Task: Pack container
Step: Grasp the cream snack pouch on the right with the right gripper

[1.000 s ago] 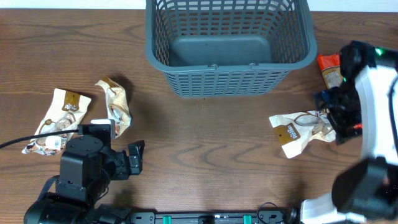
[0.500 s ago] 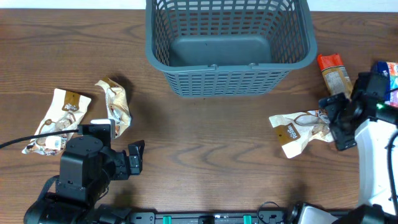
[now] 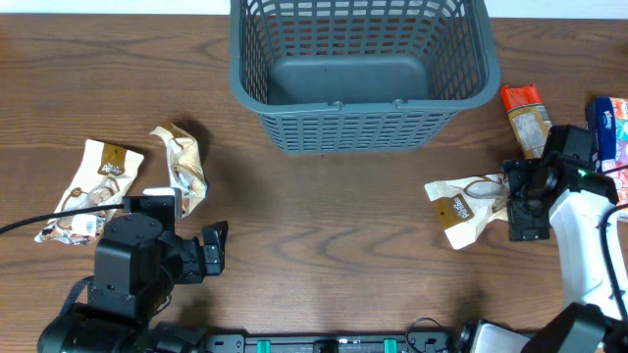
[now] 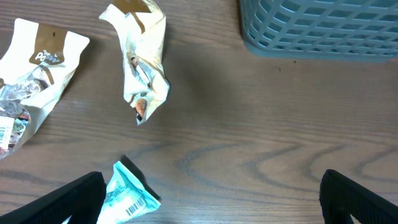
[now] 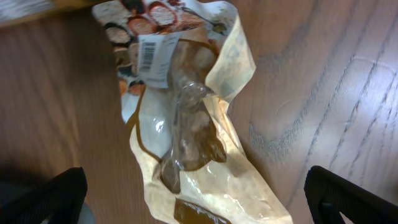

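The left arm pauses and the right arm descends over a wooden table (image 3: pixel 324 226) with jaws spread wide and nothing pinched. The left gripper (image 4: pixel 211 205) faces bare wood, and the slotted grey-blue container (image 3: pixel 363 127) stands ahead of its jaws and off to their right, well apart. The right gripper (image 5: pixel 199 199) hangs over a crumpled cream-and-brown snack packet (image 5: pixel 186 124), whose lower end lies between the parted jaws. From these jaws the container sits well apart, beyond that packet and to one side. A barcode label shows near the packet's far end, but its printing cannot be read. Two similar cream packets (image 4: pixel 140 56) (image 4: pixel 34 74) lie ahead of the left jaws and to their left, their brown logos too small to read, and a teal barcoded packet (image 4: pixel 127 193) lies just beside the left finger. An orange packet (image 3: pixel 525 113) and a blue one (image 3: pixel 610 123) lie near the right gripper.
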`<state>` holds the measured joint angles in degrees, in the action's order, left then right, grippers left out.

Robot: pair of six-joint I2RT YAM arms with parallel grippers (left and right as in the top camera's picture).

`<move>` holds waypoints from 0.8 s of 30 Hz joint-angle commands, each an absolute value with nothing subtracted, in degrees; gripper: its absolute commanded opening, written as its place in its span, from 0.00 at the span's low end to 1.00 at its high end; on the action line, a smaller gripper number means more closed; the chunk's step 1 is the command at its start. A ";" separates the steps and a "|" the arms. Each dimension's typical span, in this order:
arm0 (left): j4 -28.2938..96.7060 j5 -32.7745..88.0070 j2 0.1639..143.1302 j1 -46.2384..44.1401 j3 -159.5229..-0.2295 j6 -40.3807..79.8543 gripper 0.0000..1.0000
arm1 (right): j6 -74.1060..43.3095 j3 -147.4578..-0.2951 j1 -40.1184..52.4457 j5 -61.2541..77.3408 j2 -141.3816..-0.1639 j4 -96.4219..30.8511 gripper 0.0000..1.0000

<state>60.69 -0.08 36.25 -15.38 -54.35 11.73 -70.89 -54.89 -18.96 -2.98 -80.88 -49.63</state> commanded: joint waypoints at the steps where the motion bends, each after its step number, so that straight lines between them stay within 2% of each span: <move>1: 60.84 -0.69 36.23 -15.11 -54.76 10.96 0.99 | -75.61 -54.50 -19.49 -4.45 -84.53 -48.62 0.99; 10: 60.84 -0.69 36.23 -15.11 -54.76 10.96 0.99 | -75.11 -54.50 -19.46 -2.79 -95.35 -43.81 0.99; 21: 60.82 -0.71 36.23 -15.11 -54.76 10.96 0.99 | -72.55 -54.50 -19.46 -2.76 -100.40 -42.76 0.99; 22: 60.82 -0.69 36.23 -15.11 -54.76 10.96 0.99 | -72.53 -54.50 -19.46 -2.74 -100.44 -42.83 0.95; 23: 60.84 -0.69 36.23 -15.11 -54.76 10.96 0.99 | -72.47 -54.50 -19.46 -2.74 -100.44 -42.89 0.82; 24: 60.82 -0.69 36.23 -15.11 -54.76 10.96 0.99 | -72.31 -54.50 -19.46 -2.63 -100.42 -42.87 0.65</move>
<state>60.66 -0.08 36.27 -15.38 -54.35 11.73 -72.97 -54.89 -18.96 -2.17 -99.72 -42.72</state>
